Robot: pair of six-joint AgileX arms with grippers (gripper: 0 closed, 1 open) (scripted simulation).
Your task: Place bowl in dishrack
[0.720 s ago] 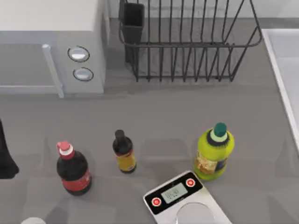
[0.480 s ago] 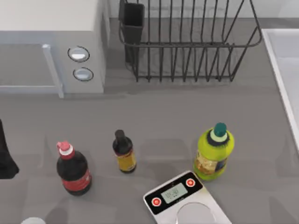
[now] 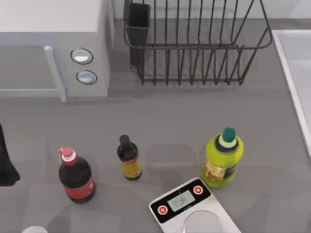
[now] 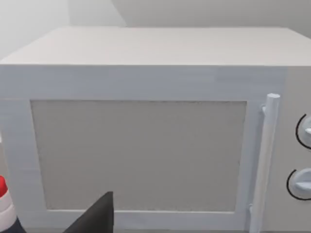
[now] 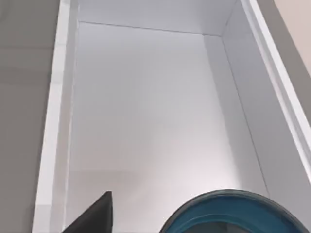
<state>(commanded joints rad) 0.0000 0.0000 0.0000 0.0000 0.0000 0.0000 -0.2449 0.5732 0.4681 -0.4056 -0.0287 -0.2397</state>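
Approach step: the bowl lies in a white basin below the right claw, whose opening cannot be told; the left arm idles far from the dishrack; next comes descent and grasp.

The dishrack runs off the top view's edge at 12 o'clock, so its far side is cut away. The scale is clipped at 6 o'clock, the microwave at 10 o'clock, the white basin at 3 o'clock. In the right wrist view only the upper arc of the bowl shows. One dark finger of the left gripper shows, its mate hidden.
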